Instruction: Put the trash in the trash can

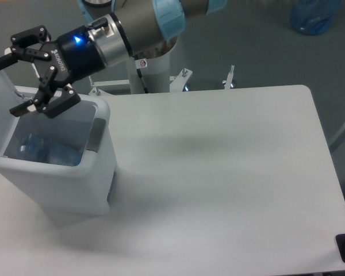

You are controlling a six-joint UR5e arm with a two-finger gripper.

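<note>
**Upper left: gripper over the bin, nothing in it**

Upper left of the frame, the gripper (14,80) hangs over the trash can (75,178) with its fingers spread apart and empty. Down inside, a bluish bottle (43,149) shows blurry through the opening, so I can't tell which way it points. The lid (0,80) is cut off at the left edge. The white bench (230,184) stretches right.

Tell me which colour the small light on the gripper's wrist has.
Blue; the light glows just behind the open gripper, seen in the fixed camera view.
</note>
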